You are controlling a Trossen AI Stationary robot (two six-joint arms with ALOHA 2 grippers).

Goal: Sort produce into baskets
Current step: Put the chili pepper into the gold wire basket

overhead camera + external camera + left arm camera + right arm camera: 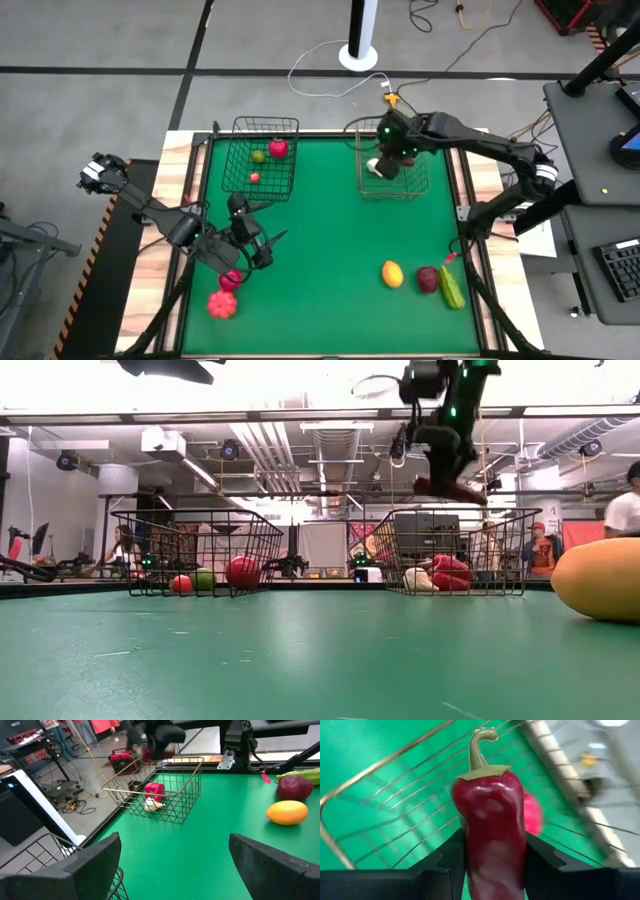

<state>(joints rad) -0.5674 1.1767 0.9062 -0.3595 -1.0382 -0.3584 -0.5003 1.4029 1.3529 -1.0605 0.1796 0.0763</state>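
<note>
Right wrist view: right gripper [495, 865] clamped on red chili pepper [492, 825], above copper basket [365, 795]. Left gripper [170, 865] wide open, empty, well away from basket.

Two baskets stood at the counter's [330, 230] far edge, one [262, 158] left, one [392, 172] right, each containing produce. The right claw [392, 160] hung above the right basket, gripping a pepper [492, 820]. The left claw [262, 243] sat near left, beside two fruits [224, 295]; three pieces [425, 277] lay near right.
</note>
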